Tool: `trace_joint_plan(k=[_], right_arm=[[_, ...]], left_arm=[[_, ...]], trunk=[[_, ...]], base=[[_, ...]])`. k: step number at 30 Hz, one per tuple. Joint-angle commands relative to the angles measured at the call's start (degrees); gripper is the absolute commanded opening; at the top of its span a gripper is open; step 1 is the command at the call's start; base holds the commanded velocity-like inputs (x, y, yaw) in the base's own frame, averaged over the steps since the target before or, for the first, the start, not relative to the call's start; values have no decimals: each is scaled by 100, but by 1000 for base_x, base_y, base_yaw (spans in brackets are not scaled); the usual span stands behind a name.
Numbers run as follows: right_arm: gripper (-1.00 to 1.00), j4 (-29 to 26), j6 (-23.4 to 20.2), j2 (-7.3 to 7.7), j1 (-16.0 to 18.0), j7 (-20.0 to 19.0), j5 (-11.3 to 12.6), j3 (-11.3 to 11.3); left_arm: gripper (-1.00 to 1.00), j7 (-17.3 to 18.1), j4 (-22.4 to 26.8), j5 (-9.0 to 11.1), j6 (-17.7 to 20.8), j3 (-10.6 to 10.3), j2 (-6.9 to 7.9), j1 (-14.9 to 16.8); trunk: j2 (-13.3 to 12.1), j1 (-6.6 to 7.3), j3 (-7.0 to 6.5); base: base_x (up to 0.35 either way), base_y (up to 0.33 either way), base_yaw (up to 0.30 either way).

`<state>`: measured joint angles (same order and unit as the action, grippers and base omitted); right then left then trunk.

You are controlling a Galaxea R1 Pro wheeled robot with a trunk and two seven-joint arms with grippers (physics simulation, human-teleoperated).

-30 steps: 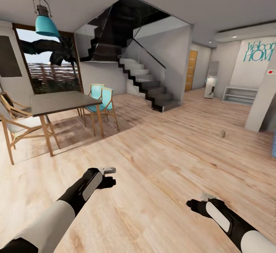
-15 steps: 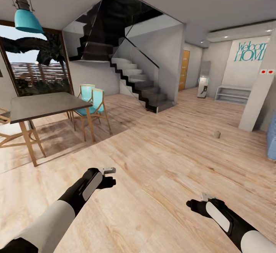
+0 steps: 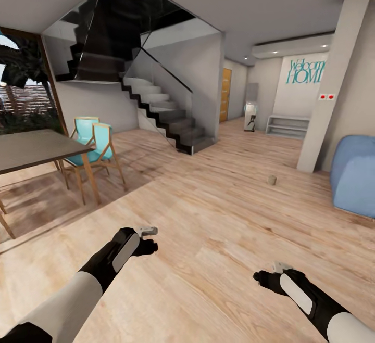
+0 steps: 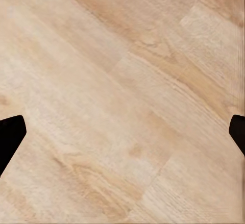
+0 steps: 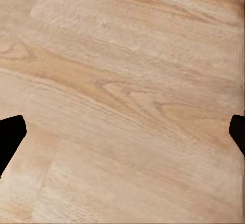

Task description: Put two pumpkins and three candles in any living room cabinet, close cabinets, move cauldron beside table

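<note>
Both tools, left (image 3: 150,231) and right (image 3: 278,266), spread wide and empty above the wooden floor (image 3: 219,228); approach squarely the small stub (image 3: 271,179), possibly a candle, far right near the pillar (image 3: 328,88).

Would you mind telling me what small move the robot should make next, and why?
Probably roll forward and slightly right toward the small brownish cylinder, likely a candle, standing on the wood floor near the blue sofa. Both claws, left claw and right claw, are open and empty.

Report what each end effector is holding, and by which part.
Nothing is held. The left end effector and the right end effector are both open, with only bare wood floor between their fingertips.
</note>
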<state>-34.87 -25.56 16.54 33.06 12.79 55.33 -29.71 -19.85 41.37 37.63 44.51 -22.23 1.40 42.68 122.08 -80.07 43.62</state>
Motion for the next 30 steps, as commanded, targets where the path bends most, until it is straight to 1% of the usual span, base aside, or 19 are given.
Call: trace_joint_plan(k=[1, 14, 30], right_arm=[[100, -11, -2, 7, 8, 55, 60, -44], [100, -11, -2, 7, 8, 65, 60, -44], [100, -11, 20, 7, 8, 58, 65, -44]], left_arm=[[100, -54, 12, 60, 12, -31, 9, 4], [100, -54, 11, 60, 7, -35, -6, 4], [100, -54, 7, 60, 5, -36, -7, 4]], trunk=[[3, -3, 7], [3, -3, 7], [3, -3, 7]], base=[[336, 0, -277], [336, -6, -277], [336, -77, -277]])
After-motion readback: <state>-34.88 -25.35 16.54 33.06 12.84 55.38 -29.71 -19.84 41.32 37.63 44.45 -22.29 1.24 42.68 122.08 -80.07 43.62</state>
